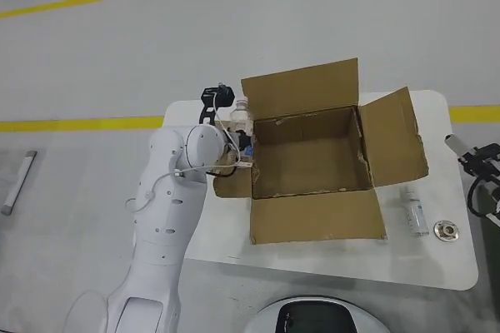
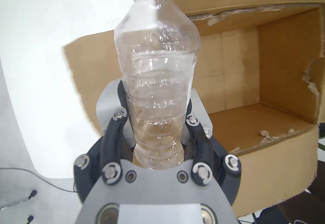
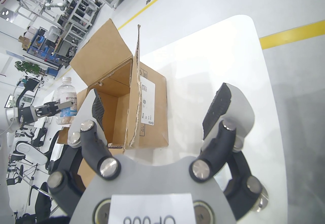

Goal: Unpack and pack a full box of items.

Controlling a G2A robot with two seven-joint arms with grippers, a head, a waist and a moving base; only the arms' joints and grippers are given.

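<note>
An open cardboard box [image 1: 312, 154] stands mid-table with all flaps spread. My left gripper [image 2: 157, 108] is shut on the lower body of a clear plastic bottle [image 2: 157, 70] with a white cap, holding it level just outside the box's left wall [image 1: 240, 112]. In the left wrist view the box's inside [image 2: 254, 128] shows bare cardboard and a few paper scraps. My right gripper [image 3: 160, 103] hangs open with nothing between its fingers, past the table's right edge [image 1: 483, 160]. From there the box [image 3: 149, 108] and the held bottle [image 3: 66, 105] show farther off.
A second small bottle [image 1: 413, 208] lies on the white table [image 1: 333, 250] right of the box, beside a round metal piece [image 1: 447, 231]. Bare tabletop runs along the front edge. The box's torn right flap [image 1: 396, 137] spreads toward the right arm.
</note>
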